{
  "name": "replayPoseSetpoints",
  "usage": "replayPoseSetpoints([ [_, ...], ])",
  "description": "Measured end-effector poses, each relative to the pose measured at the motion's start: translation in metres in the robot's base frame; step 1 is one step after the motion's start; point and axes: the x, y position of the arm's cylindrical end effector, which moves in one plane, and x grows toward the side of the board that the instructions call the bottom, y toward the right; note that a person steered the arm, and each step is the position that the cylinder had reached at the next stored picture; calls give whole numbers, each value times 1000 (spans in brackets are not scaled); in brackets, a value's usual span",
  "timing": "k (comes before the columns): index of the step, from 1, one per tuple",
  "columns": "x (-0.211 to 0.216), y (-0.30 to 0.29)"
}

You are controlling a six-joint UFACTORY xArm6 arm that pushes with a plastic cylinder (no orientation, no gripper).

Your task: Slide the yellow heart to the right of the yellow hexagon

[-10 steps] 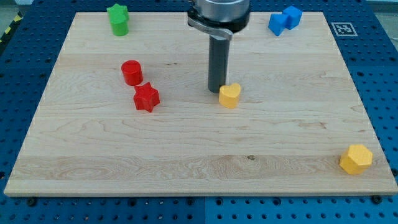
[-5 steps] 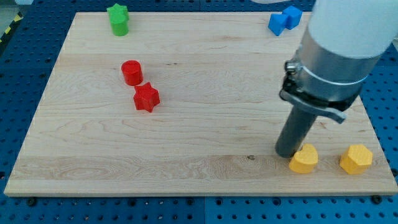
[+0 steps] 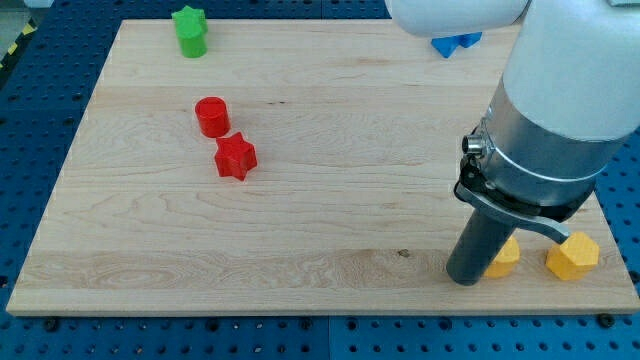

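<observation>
Straight dark rod, no claw to open or close; my tip (image 3: 468, 279) touching smooth yellow heart block (image 3: 503, 257) at view's right; faceted yellow hexagon block (image 3: 572, 256) further right on pale wooden board (image 3: 300, 220).

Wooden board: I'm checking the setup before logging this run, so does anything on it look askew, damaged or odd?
Nothing stands out. The wooden board looks undamaged. My tip sits against the left of the partly hidden yellow heart block, which lies left of the yellow hexagon block, apart from it.
</observation>
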Motion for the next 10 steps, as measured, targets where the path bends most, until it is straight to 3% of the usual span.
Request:
replayPoseSetpoints([
  [8, -13, 21],
  [10, -65, -31],
])
